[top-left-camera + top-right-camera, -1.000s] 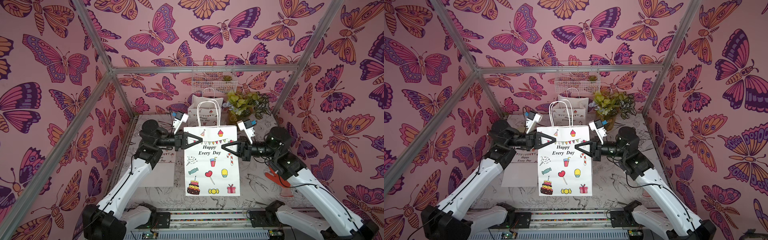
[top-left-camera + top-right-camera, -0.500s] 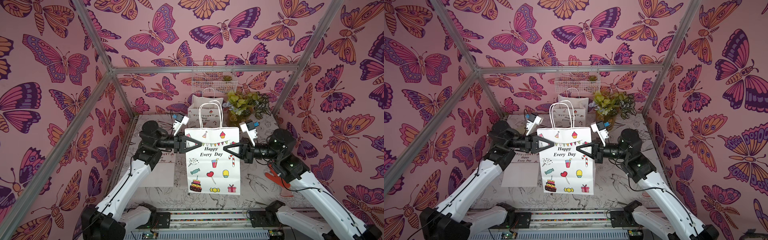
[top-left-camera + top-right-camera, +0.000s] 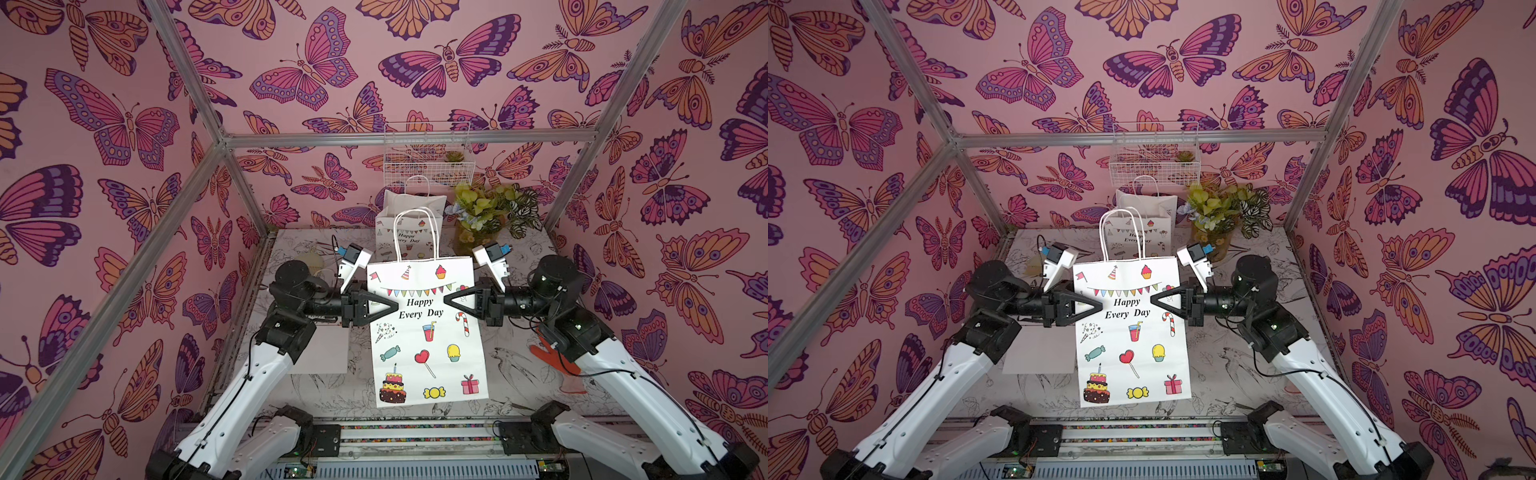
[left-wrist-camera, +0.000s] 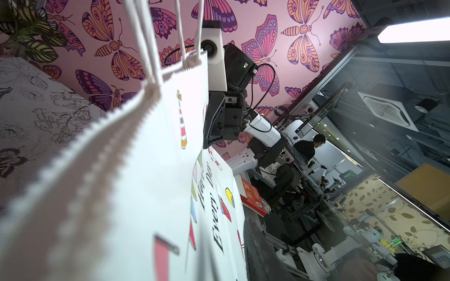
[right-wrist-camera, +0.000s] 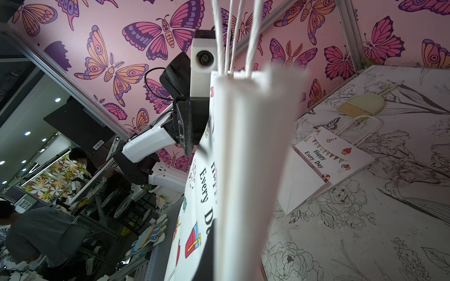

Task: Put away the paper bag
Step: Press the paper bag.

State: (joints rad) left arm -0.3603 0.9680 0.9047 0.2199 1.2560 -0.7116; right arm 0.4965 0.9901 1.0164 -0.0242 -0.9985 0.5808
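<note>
Bag [image 3: 428,332]: white paper, matt and smooth, with colour print; top edge saw-cut. Handles [image 3: 415,232]: twisted white paper cord.

Left gripper [image 3: 392,307] and right gripper [image 3: 449,300]: black plastic, matt, faintly ridged on the fingers.

Arm shells [image 3: 257,374]: white plastic, smooth, slight gloss; joints black, matt.

Frame [image 3: 311,141]: bare metal bars, silver, satin finish.

Basket [image 3: 428,172]: thin wire, white coating.

Walls [image 3: 124,208]: printed covering, matt; material cannot be told.

Table [image 3: 511,374]: pale surface with line-drawn flowers, matt; cloth or paper cannot be told.

Brush [image 5: 360,104]: cream plastic, smooth, with pale bristles.
</note>
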